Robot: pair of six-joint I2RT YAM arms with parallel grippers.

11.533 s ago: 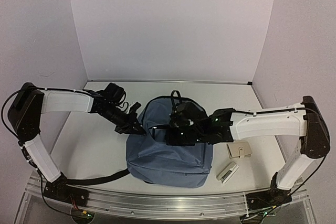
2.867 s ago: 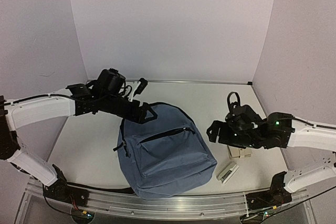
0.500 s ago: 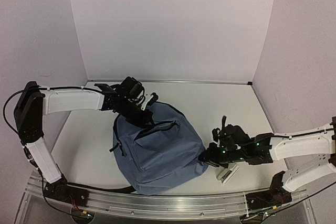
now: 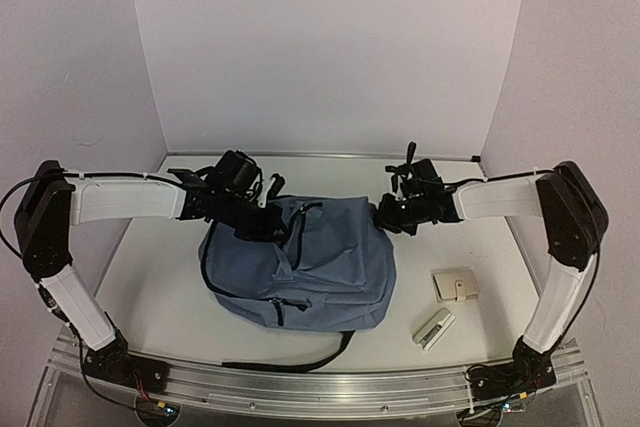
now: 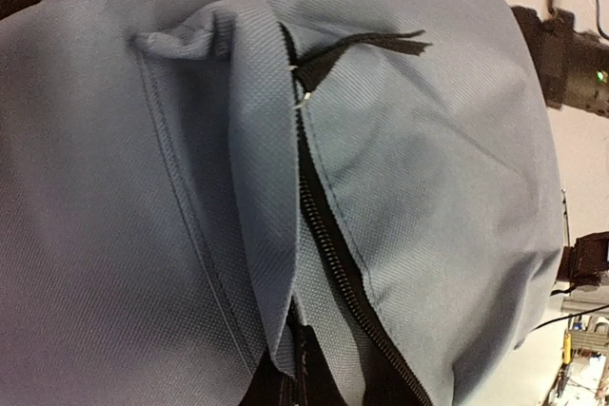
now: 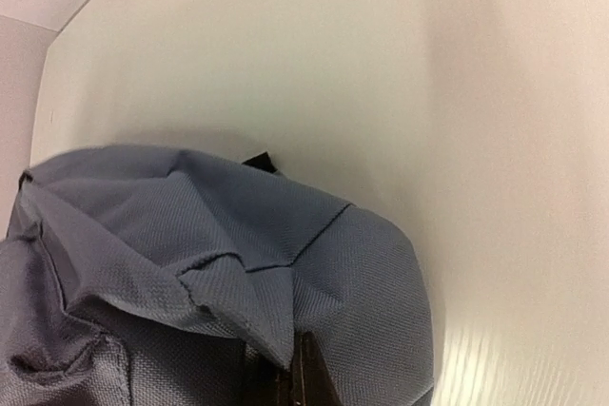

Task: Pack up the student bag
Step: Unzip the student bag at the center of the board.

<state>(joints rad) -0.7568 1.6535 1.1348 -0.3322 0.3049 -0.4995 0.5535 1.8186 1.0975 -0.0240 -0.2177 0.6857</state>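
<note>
The dusty-blue student bag (image 4: 310, 267) lies in the middle of the table, its black zipper (image 5: 328, 225) partly open along the pocket seam. My left gripper (image 4: 266, 224) is near the middle of the bag's back part, shut on a fold of its fabric beside the zipper (image 5: 285, 349). My right gripper (image 4: 384, 213) is at the bag's back right corner, shut on a pinched fold of the blue fabric (image 6: 276, 330). The bag is held between the two grippers. What is inside the bag is hidden.
A beige wallet-like case (image 4: 455, 286) and a small white and grey item (image 4: 434, 329) lie on the table to the right of the bag. A black strap (image 4: 290, 361) trails from the bag toward the front edge. Walls close the back and sides.
The bag has turned and shifted toward the back. My right arm has moved from the bag's front right to its back right corner and shut on the fabric. My left gripper keeps its hold.
</note>
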